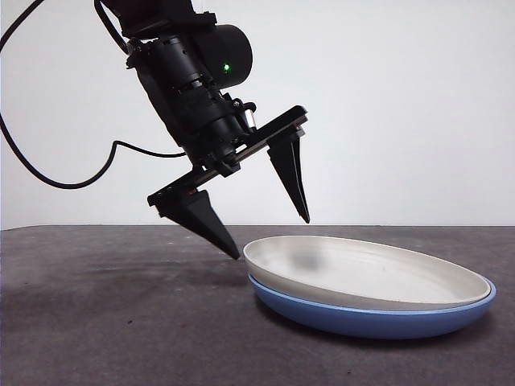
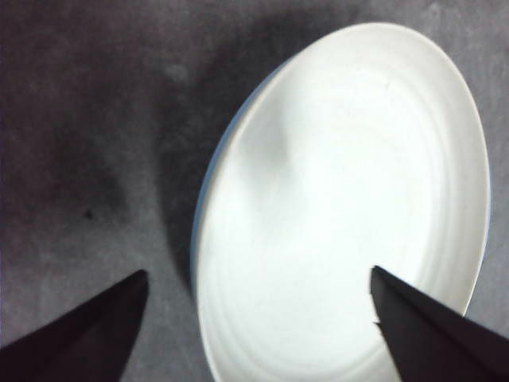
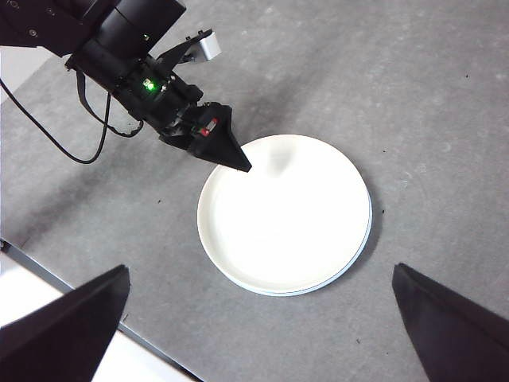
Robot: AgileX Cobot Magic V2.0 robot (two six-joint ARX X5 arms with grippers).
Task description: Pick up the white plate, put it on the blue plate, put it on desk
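The white plate [image 1: 362, 273] lies nested on the blue plate [image 1: 370, 318], a little off centre, on the dark grey desk [image 1: 121, 322]. My left gripper [image 1: 272, 239] is open and empty, tilted down, just above the stack's rim. One jaw hangs outside the rim and the other over the white plate. The left wrist view shows the white plate [image 2: 342, 207] between my left gripper's [image 2: 258, 272] jaws, with a sliver of blue plate [image 2: 200, 215] at its edge. My right gripper [image 3: 261, 269] is open and empty, high above the white plate [image 3: 284, 213].
The left arm [image 3: 151, 83] reaches in with a black cable [image 1: 48, 173] trailing behind it. The desk's edge [image 3: 71, 290] runs near the stack in the right wrist view, with pale floor beyond it.
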